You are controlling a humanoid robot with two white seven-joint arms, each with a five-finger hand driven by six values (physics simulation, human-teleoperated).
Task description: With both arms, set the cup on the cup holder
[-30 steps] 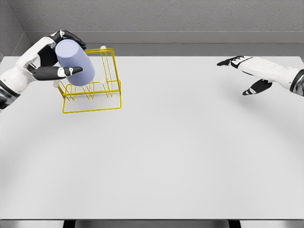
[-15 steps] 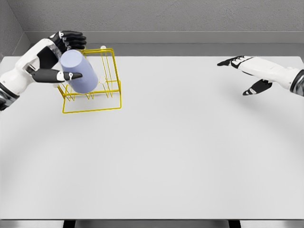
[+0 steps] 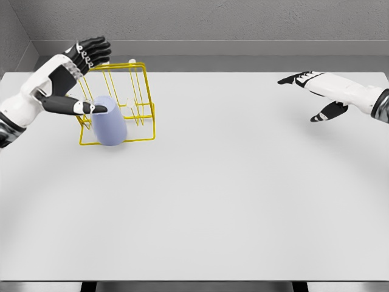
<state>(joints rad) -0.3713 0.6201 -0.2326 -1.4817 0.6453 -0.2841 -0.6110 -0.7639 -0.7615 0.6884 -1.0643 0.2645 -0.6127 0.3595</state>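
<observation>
The cup [image 3: 109, 128] has dropped over the front left edge of the yellow rack [image 3: 143, 103] as the left hand [image 3: 73, 79] releases, fingers spread.

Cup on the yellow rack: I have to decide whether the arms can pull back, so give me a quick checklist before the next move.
1. Left hand let go: ok, fingers spread, though the thumb lies close to the cup's top.
2. Cup inside the cup holder: no, over its front left edge.
3. Cup seated on a peg: cannot tell.
4. Cup upright: no, tipped.
5. Right hand clear: ok, open, far right above the table.
</observation>
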